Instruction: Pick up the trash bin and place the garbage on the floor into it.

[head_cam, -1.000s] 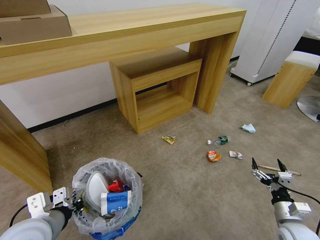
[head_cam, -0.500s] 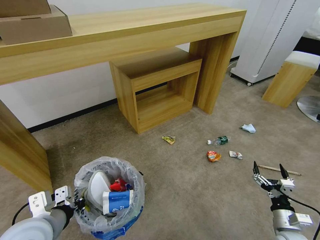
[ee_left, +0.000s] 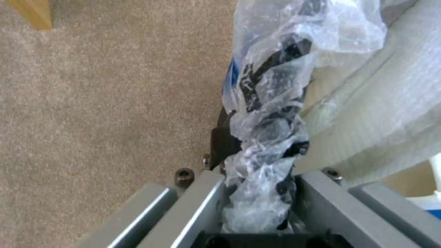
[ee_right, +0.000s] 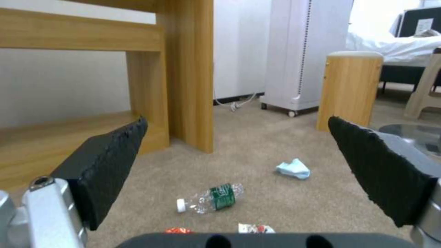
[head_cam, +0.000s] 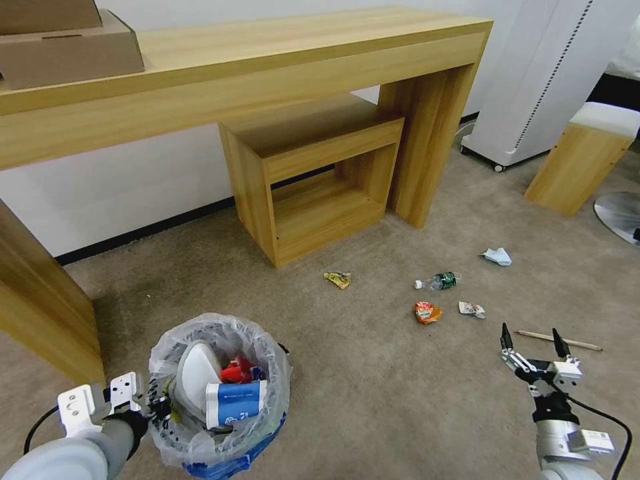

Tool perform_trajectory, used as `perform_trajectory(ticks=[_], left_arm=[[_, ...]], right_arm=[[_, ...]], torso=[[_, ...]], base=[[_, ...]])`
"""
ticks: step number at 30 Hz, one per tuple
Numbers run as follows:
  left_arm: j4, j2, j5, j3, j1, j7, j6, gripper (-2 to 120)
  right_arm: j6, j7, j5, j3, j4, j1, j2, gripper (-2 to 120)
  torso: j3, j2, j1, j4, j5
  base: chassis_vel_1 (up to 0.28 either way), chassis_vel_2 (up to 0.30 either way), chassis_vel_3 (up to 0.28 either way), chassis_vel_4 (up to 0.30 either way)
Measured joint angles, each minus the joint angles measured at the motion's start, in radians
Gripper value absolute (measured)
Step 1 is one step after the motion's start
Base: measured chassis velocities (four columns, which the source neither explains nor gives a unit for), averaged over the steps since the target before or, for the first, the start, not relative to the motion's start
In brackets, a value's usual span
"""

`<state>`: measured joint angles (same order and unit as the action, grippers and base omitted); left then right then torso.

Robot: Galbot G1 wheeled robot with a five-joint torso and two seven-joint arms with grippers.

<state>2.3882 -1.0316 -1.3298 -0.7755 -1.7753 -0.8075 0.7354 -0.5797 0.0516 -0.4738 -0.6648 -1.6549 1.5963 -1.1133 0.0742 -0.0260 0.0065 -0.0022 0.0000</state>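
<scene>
While the left gripper (head_cam: 150, 405) clamps on the rim of the trash bin (head_cam: 220, 390), pinching the black edge together with the crumpled clear plastic bag (ee_left: 268, 137), the bin sits just beside that gripper, on its inner side. Inside the bin lie a white slipper (head_cam: 195, 375), a blue-and-white wrapper (head_cam: 233, 403) and something red (head_cam: 235, 370).

Low over the floor (head_cam: 373, 387), the right gripper (head_cam: 531, 340) hangs with its two black fingers (ee_right: 108, 165) spread wide apart and nothing between them. Just ahead of its fingertips and slightly to its outer side, a wooden stick (head_cam: 559, 340) lies flat on the carpet. Farther ahead lie an orange wrapper (head_cam: 426, 311) and a small red-and-white wrapper (head_cam: 471, 309), near each other. Beyond those, a clear bottle (ee_right: 211, 198) with a green label lies on its side, and past it to the outer side sits a crumpled pale blue tissue (ee_right: 294, 168). A yellowish wrapper (head_cam: 339, 279) lies well off toward the inner side, ahead of the gripper, near a low wooden shelf (head_cam: 313, 177) that stands under a long wooden table (head_cam: 267, 60).
</scene>
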Motion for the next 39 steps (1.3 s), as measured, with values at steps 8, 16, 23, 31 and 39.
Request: perform_trajectory(ticks=[8, 16, 23, 31, 39], left_arm=[[0.001, -0.006, 0.005, 0.000, -0.004, 0.001, 0.000, 0], [0.003, -0.014, 0.016, -0.004, -0.013, 0.006, 0.000, 0], [0.002, -0.015, 0.018, -0.004, -0.011, 0.010, 0.000, 0], [-0.006, -0.009, 0.015, -0.008, -0.008, 0.012, 0.000, 0], [-0.012, -0.006, 0.013, -0.007, -0.002, 0.013, 0.000, 0]], right_arm=[[0.007, -0.004, 0.007, 0.015, 0.010, -0.010, 0.005, 100], [0.017, -0.004, 0.008, 0.039, 0.010, -0.031, -0.001, 100], [0.020, 0.000, 0.009, 0.048, 0.012, -0.042, -0.002, 100], [0.020, -0.001, 0.011, 0.063, 0.031, -0.053, -0.008, 100], [0.030, 0.000, 0.011, 0.072, 0.036, -0.071, -0.006, 100]], torso=[[0.000, 0.000, 0.000, 0.0000, 0.0000], [0.000, 0.000, 0.000, 0.0000, 0.0000], [0.000, 0.000, 0.000, 0.0000, 0.0000], [0.000, 0.000, 0.000, -0.0001, 0.0001], [0.000, 0.000, 0.000, -0.0001, 0.0000]], base=[[0.000, 0.000, 0.000, 0.000], [0.000, 0.000, 0.000, 0.000], [-0.005, 0.004, 0.006, -0.008], [-0.012, 0.014, 0.017, -0.017], [0.000, 0.000, 0.000, 0.000]])
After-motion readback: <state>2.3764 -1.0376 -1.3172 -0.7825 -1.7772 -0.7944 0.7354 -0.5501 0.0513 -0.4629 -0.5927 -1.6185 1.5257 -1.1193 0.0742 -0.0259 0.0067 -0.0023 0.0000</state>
